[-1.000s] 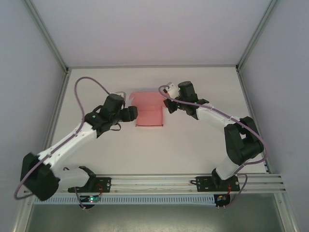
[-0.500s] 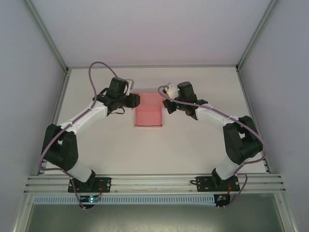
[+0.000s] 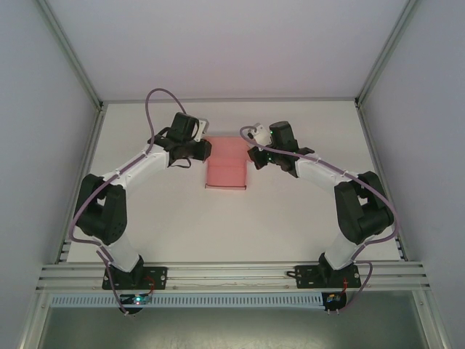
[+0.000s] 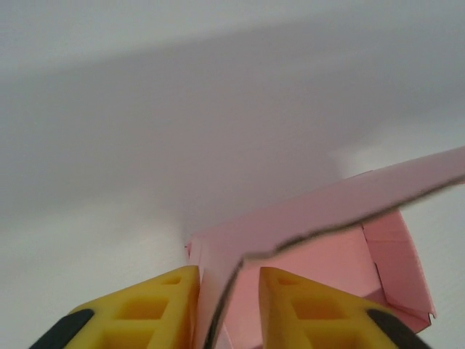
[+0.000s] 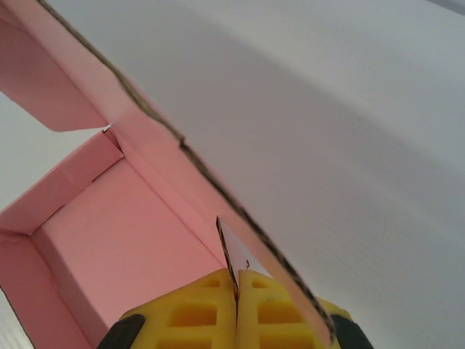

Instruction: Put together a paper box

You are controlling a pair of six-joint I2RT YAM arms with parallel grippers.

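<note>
The pink paper box (image 3: 225, 169) lies open-topped on the white table (image 3: 290, 225), toward its far side and midway between the two arms. The left gripper (image 3: 202, 150) is at the box's far left corner, its yellow fingers (image 4: 163, 298) a narrow gap apart astride a raised side wall, with daylight still showing beside the card. The right gripper (image 3: 254, 156) is at the box's right side, its fingers (image 5: 196, 316) pressed together on a thin pink flap edge.

paper box (image 3: 225, 169): on the table (image 3: 290, 225), midway across, toward the far edge
left gripper (image 3: 204, 150): at the box's left wall
right gripper (image 3: 254, 157): at the box's right wall
</note>
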